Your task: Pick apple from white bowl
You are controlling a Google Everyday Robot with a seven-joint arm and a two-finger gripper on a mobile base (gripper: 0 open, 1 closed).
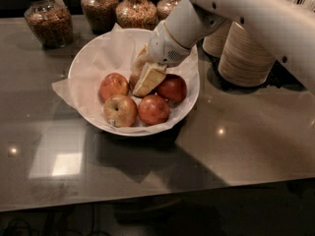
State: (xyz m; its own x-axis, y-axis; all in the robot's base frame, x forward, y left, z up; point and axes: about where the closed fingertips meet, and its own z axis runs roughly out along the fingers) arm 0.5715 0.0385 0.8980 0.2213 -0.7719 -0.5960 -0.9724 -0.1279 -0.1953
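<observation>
The white bowl (88,58), lined with crumpled white paper, sits on the dark table and holds several reddish apples. One apple (113,86) lies at the left, another (120,110) at the front left, a third (153,109) at the front and one more (172,88) at the right. My gripper (142,84) reaches down into the middle of the bowl from the upper right, its tip low among the apples. It hides what lies directly beneath it.
Several glass jars of grain (48,21) line the table's back edge. Stacked beige paper bowls (246,53) stand just right of the white bowl, under my arm (256,18). The table's front edge (147,200) runs across the bottom.
</observation>
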